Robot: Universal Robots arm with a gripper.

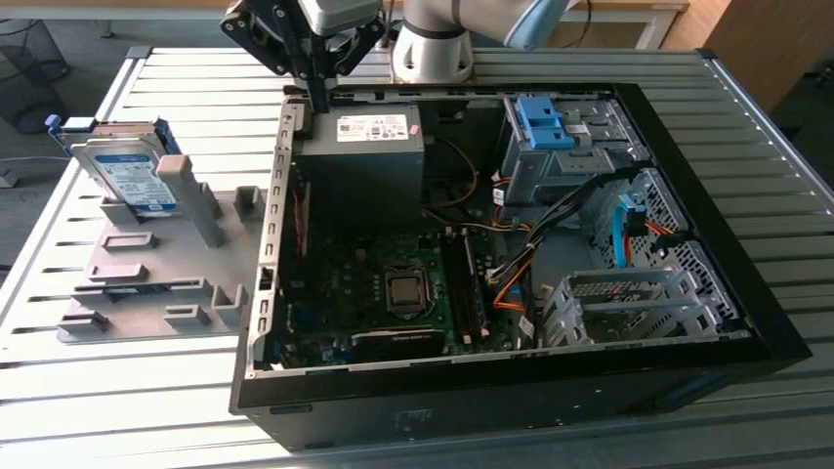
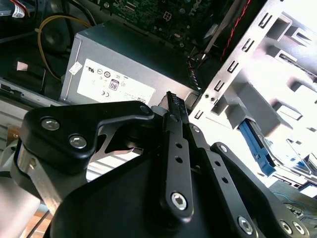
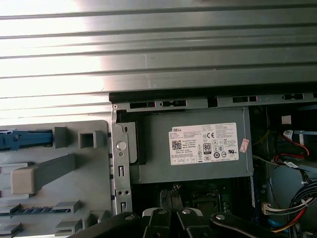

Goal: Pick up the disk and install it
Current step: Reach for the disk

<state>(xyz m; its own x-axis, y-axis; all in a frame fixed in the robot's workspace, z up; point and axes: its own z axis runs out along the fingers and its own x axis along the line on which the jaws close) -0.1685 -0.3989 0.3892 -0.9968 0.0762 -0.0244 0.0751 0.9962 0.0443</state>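
The disk [image 1: 124, 176] is a silver drive with a white-and-blue label and blue rails. It stands on edge in a grey fixture [image 1: 156, 283] at the exterior view's left, beside the open computer case [image 1: 729, 293]. Its blue rail [image 3: 27, 139] shows in the first wrist view, and its blue rail [image 2: 257, 146] also appears in the second wrist view. My gripper [image 1: 316, 104] hangs over the case's far corner, by the grey power supply box [image 1: 365, 147], off to the right of the disk and apart from it. The black fingers [image 3: 166, 198] are pressed together with nothing between them.
Inside the case lie a motherboard [image 1: 391, 283], bundled cables [image 1: 515, 264], a blue bracket [image 1: 545, 122] on the far bay and a metal drive cage [image 1: 626, 303] near the front. The fixture carries upright grey posts [image 1: 195, 200]. A slatted metal table [image 1: 131, 391] holds everything.
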